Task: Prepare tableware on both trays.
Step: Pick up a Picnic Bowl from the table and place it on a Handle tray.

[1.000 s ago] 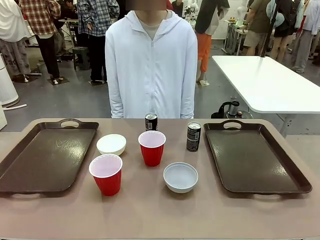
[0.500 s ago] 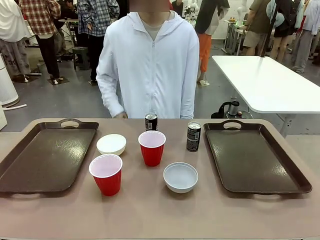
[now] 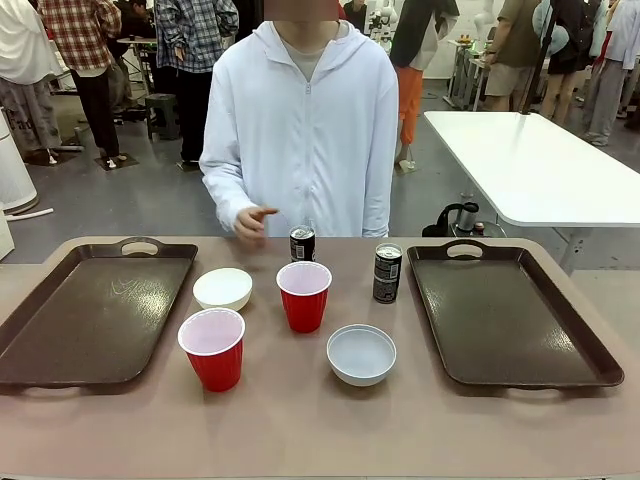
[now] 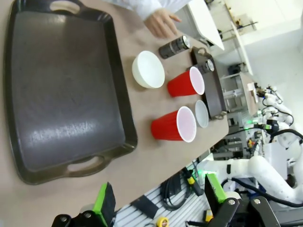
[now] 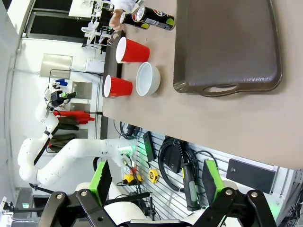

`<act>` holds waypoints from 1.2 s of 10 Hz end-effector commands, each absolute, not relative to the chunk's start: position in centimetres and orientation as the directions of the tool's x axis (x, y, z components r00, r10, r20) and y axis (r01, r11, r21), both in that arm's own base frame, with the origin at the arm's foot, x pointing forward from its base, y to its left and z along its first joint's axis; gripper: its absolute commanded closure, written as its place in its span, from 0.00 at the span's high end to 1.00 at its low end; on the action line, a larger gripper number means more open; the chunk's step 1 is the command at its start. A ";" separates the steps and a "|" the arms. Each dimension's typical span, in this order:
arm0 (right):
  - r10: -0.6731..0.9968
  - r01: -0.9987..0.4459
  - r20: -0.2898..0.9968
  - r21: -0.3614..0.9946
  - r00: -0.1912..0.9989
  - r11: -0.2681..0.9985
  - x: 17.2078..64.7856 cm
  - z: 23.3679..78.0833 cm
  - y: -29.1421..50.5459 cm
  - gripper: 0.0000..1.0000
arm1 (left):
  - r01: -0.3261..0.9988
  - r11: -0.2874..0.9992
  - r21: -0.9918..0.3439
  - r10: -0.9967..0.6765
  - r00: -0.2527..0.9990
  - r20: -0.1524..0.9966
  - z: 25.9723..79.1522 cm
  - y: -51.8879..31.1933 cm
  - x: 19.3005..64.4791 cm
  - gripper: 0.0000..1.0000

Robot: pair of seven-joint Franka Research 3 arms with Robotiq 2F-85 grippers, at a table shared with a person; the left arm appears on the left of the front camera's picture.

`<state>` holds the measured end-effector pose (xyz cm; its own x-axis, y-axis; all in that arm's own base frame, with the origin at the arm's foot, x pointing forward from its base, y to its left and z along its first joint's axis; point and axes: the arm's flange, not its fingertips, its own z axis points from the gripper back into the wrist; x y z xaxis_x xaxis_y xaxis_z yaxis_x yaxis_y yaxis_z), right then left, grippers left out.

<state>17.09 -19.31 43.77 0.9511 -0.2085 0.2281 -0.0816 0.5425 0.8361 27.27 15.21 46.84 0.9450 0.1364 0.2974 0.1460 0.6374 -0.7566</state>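
Tableware [image 3: 303,295] sits on desk [image 3: 300,430] between bare left tray [image 3: 60,330] and right tray [image 3: 520,320]. Left fingers [image 4: 105,203] and right fingers [image 5: 101,182] spread wide, holding nothing. I'd take the near red cup [image 3: 212,348] first, pinch one wall at the rim, avoid the person's hand [image 3: 250,220] by the far can [image 3: 302,243].
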 end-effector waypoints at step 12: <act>-0.032 -0.082 0.179 0.590 0.983 0.803 22.5 55.0 -9.0 1.00 | 0.150 0.627 -0.765 0.143 0.942 0.302 46.9 15.3 27.3 1.00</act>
<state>19.59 -9.83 54.56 0.9751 -0.0192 0.2210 -0.1286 0.7628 0.6337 27.27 15.21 46.82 0.9450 0.1368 0.2971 0.1458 0.6369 -0.7570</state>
